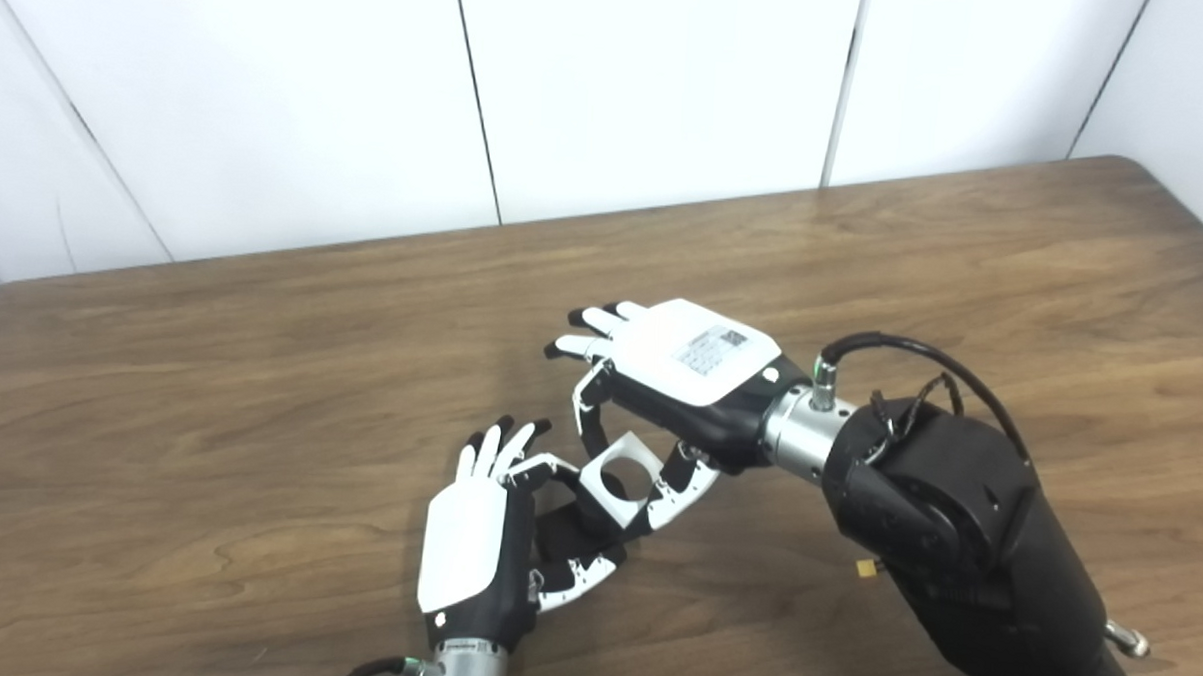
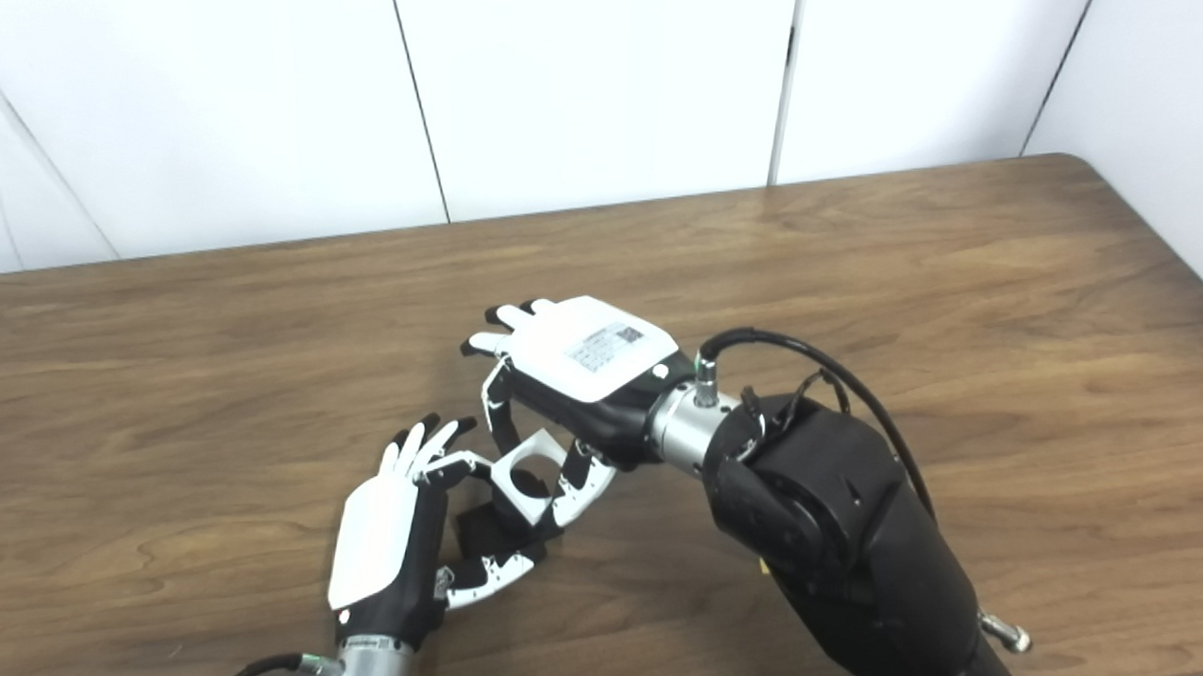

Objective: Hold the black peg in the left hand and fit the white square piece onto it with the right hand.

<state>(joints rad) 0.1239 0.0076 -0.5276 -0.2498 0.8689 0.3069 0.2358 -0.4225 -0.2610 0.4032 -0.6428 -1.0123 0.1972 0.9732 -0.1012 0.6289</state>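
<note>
White square piece [image 1: 619, 478], one; black peg [image 1: 562, 533], one.

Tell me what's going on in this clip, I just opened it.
A humanoid robot is working with both hands above a wooden table. The right hand pinches a white square piece with a round hole between its fingers. The left hand is curled around a black peg, mostly hidden in its grip. The square piece sits right at the top of the peg; whether it is already seated on it cannot be told from these views.
</note>
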